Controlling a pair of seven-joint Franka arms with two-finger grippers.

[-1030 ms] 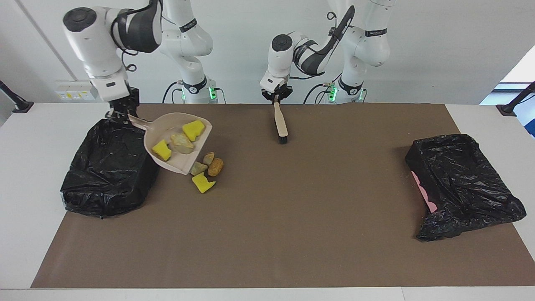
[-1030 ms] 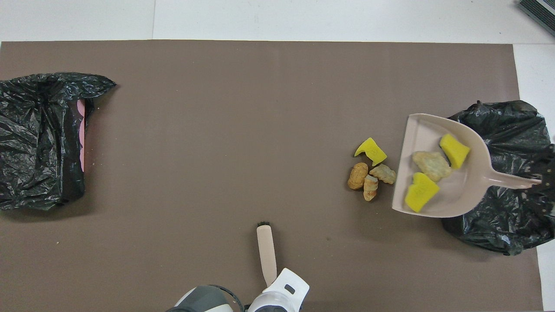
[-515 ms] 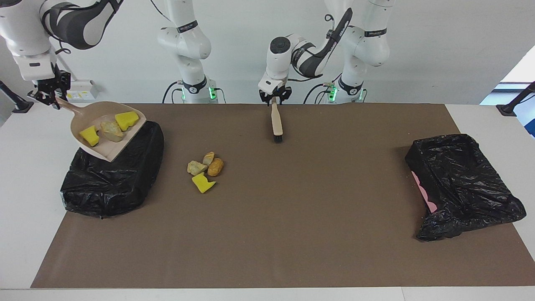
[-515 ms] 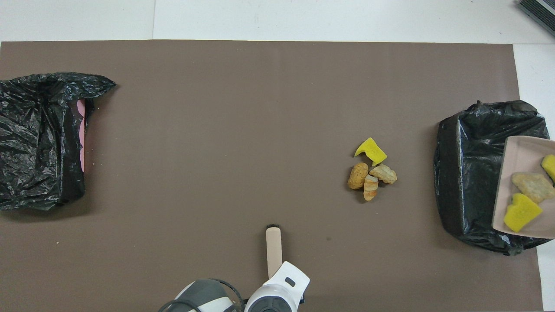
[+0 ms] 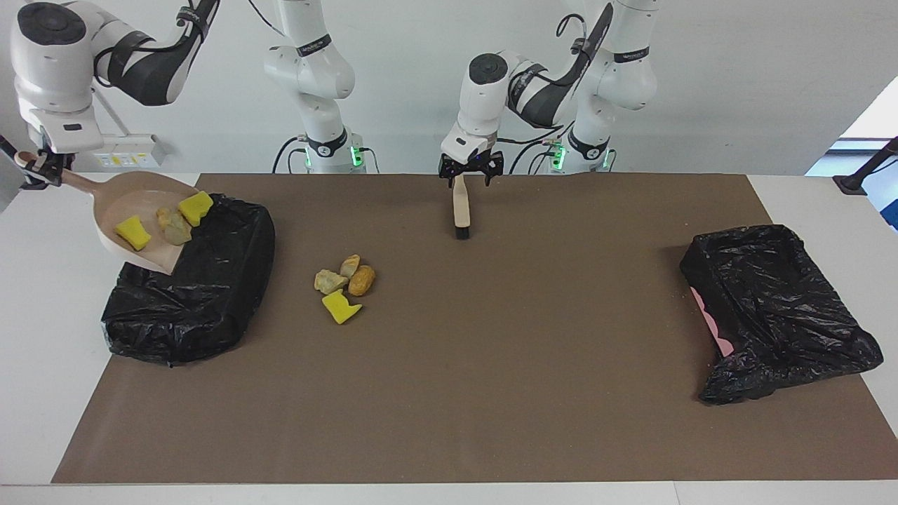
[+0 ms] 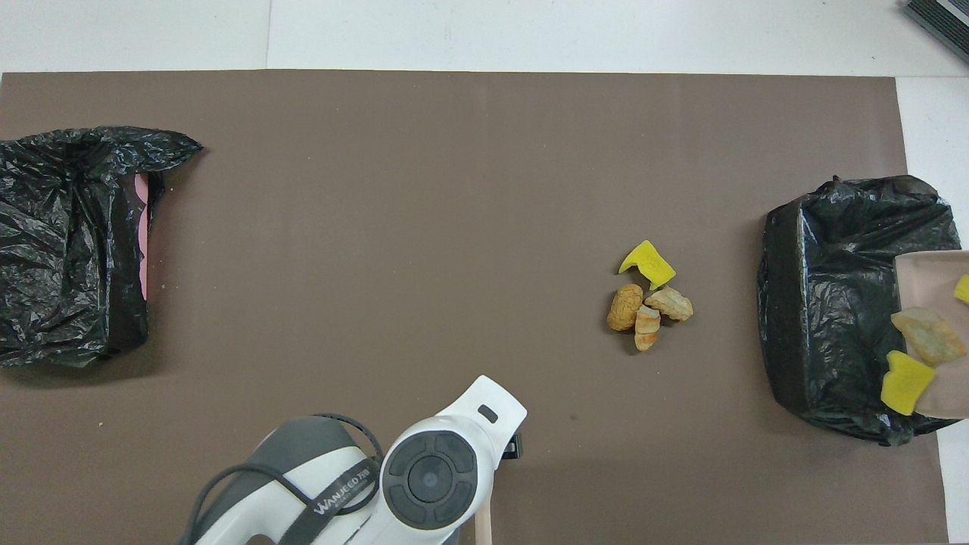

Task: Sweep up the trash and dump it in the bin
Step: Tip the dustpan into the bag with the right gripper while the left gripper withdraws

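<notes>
Facing view: the right end effector (image 5: pixel 38 168) was clenched on the handle of the beige dustpan (image 5: pixel 119 210), holding it in the air, tilted, over the black-bagged bin (image 5: pixel 189 308) at the right arm's end of the bench (image 5: pixel 42 351). The pan's lip pointed down toward the bag. Whether it touched the bag could not be read.

Trash in the pan, three pieces: a yellow sponge piece (image 5: pixel 132 233) near the lip, a tan lump (image 5: pixel 174 226) in the middle, and a second yellow sponge piece (image 5: pixel 195 207) higher up. All three lay on the pan.

Trash on the brown mat (image 5: pixel 491 386), four pieces in a tight cluster near the bin, toward the middle of the bench: a greenish-tan lump (image 5: pixel 330 282), a small tan lump (image 5: pixel 349 265), an orange-brown lump (image 5: pixel 362 280) and a yellow sponge scrap (image 5: pixel 340 306). The scrap lay farthest from the robots.

The left end effector (image 5: pixel 468 172) was released, its fingers parted in the air above the brush (image 5: pixel 461 210) handle. The brush's bristle end rested on the mat, pointing away from the robots.

Overhead view: the left arm's wrist covered its end effector, and only a sliver of the brush handle (image 6: pixel 482 526) showed. The cluster (image 6: pixel 647 303) sat well apart from the brush. A second black bag (image 6: pixel 68 242) with a pink edge showing lay at the left arm's end.
</notes>
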